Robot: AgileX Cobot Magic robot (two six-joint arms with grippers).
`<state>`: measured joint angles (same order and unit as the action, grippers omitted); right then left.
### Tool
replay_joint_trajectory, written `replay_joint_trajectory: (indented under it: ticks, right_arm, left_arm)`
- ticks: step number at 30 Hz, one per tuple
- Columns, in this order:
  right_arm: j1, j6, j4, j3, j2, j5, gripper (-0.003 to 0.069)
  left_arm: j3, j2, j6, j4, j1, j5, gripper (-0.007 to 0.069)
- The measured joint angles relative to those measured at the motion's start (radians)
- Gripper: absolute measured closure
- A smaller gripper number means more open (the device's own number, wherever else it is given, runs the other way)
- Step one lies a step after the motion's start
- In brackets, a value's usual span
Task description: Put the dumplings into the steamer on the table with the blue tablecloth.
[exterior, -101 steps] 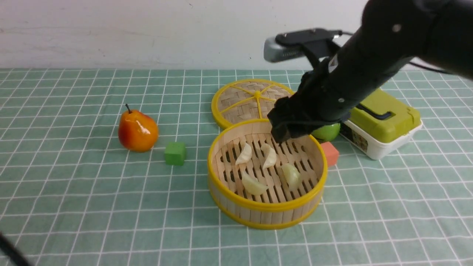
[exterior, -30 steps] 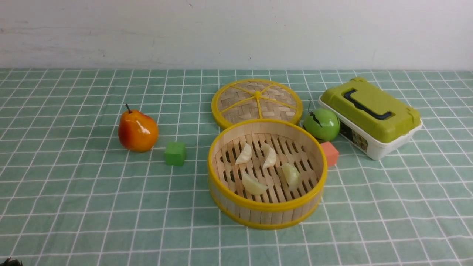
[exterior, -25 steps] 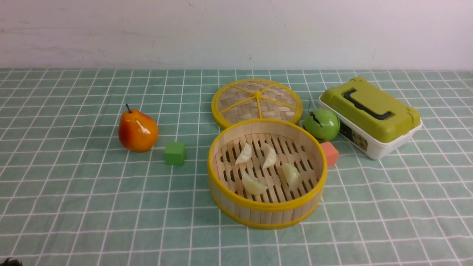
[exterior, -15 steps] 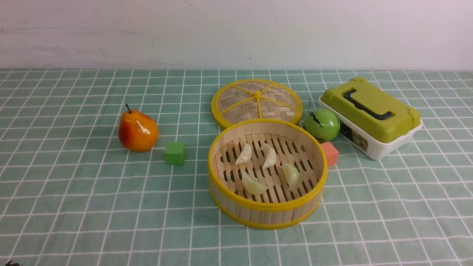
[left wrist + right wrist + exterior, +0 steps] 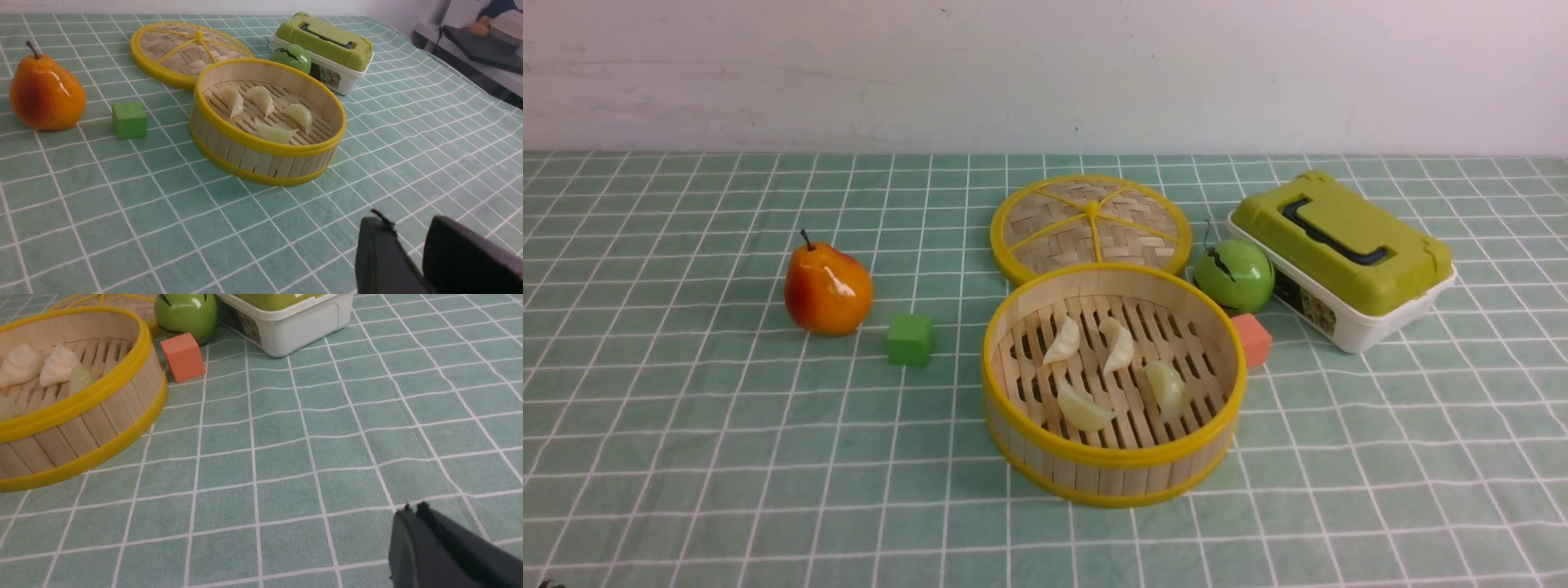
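The steamer (image 5: 1112,469) stands right of centre on the blue tablecloth (image 5: 727,425) that covers the table. Several pale dumplings (image 5: 1119,345) lie on its slatted floor, apart from one another. Neither gripper shows in the front view. In the left wrist view the steamer (image 5: 261,157) and its dumplings (image 5: 261,99) sit well ahead of my left gripper (image 5: 410,227), which is open with only cloth showing between its fingers. My right gripper (image 5: 412,508) is shut and empty, low over bare cloth, off to one side of the steamer (image 5: 81,428).
A woven lid (image 5: 1090,224) lies flat behind the steamer. A green apple (image 5: 1233,275), an orange cube (image 5: 1251,339) and a green-lidded box (image 5: 1339,253) stand to its right. A pear (image 5: 827,287) and a green cube (image 5: 910,339) stand to its left.
The right arm that hung over the steamer a few seconds ago has withdrawn out of the front view. Over the last second the dumplings and steamer have stayed put.
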<state>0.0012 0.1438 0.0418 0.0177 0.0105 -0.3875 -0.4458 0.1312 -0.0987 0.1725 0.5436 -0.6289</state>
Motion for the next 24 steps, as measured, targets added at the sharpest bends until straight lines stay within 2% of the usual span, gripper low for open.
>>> replay_joint_trajectory:
  ticks: [13, 18, 22, 24]
  right_arm:
    - [0.000, 0.000, 0.002, 0.000, 0.000, 0.000, 0.0662]
    - [0.000, 0.000, 0.002, 0.000, 0.000, 0.000, 0.0657]
    - [0.000, 0.000, 0.002, 0.000, 0.000, 0.000, 0.0652]
    - [0.000, 0.000, 0.002, 0.000, 0.000, 0.000, 0.0649]
  left_arm:
    - [0.000, 0.000, 0.000, -0.006, 0.000, -0.003, 0.0449]
    - [0.002, 0.000, 0.000, -0.067, 0.000, -0.012, 0.0446]
    - [0.012, 0.001, 0.000, -0.060, 0.000, 0.012, 0.0444]
    - [0.024, 0.001, 0.000, -0.063, -0.016, 0.057, 0.0470]
